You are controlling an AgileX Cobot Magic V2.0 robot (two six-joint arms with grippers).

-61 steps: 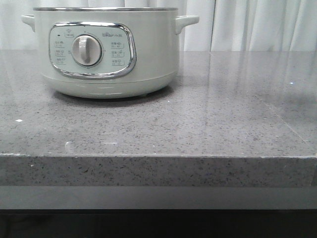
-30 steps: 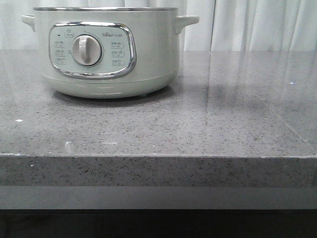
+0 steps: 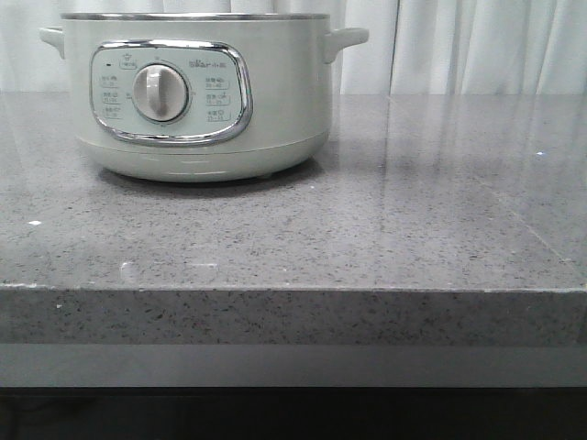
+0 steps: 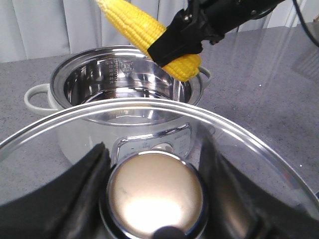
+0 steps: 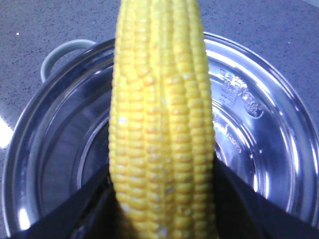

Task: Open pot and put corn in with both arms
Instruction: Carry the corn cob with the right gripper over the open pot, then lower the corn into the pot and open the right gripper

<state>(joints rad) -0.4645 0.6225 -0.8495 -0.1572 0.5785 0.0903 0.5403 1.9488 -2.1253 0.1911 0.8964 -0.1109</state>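
Note:
The pale green-white pot (image 3: 197, 92) stands at the table's back left, its dial panel facing me. In the front view no gripper, lid or corn shows. In the left wrist view my left gripper (image 4: 154, 155) is shut on the round metal knob (image 4: 155, 191) of the glass lid (image 4: 249, 164), held off the pot. The open pot (image 4: 67, 82) shows a bare steel inside. My right gripper (image 4: 179, 42) is shut on the yellow corn (image 4: 132, 22), held tilted over the pot's mouth. In the right wrist view the corn (image 5: 159, 124) hangs between my right gripper's (image 5: 162, 199) fingers above the pot (image 5: 259, 149).
The grey speckled stone table (image 3: 385, 220) stretches to the right of the pot, with its front edge (image 3: 293, 289) near me. White curtains (image 3: 477, 46) hang behind it.

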